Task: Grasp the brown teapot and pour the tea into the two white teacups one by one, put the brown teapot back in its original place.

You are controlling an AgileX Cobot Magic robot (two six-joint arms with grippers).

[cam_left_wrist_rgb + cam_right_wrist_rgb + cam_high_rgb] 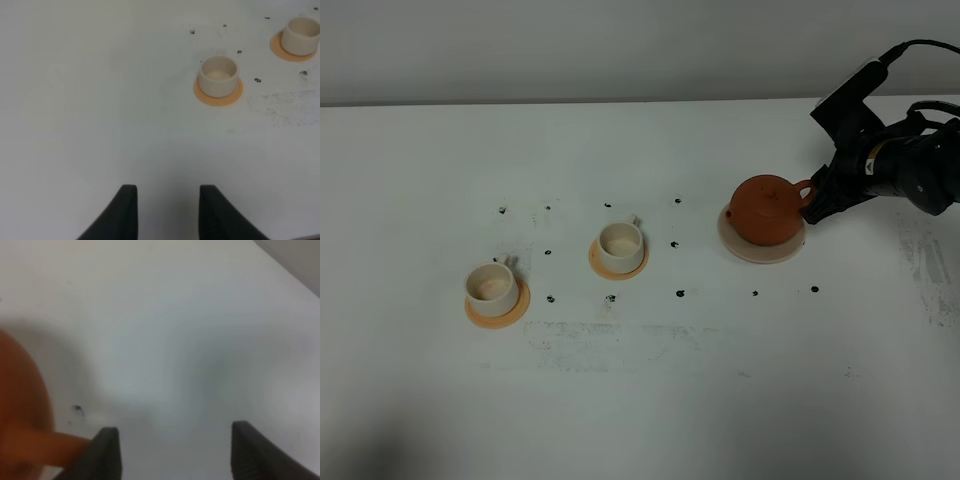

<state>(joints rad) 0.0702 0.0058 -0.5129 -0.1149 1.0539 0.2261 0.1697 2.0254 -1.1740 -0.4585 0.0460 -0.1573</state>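
The brown teapot [765, 210] stands upright on the pale beige coaster [748, 250] at the right, lid on, handle toward the right. My right gripper [817, 200] is open right at the handle. In the right wrist view the right gripper [175, 450] holds nothing between its fingers, and the blurred teapot [20, 405] lies just outside one finger. Two white teacups [492, 287] [619, 241] sit on orange saucers at the left and middle; no dark tea shows in them. My left gripper [167, 210] is open and empty, away from the nearer cup [218, 75] and the farther cup [301, 35].
Small black marks dot the white table [650, 380] around the cups and teapot. The table's back edge meets a grey wall [620, 50]. The left arm does not show in the exterior high view.
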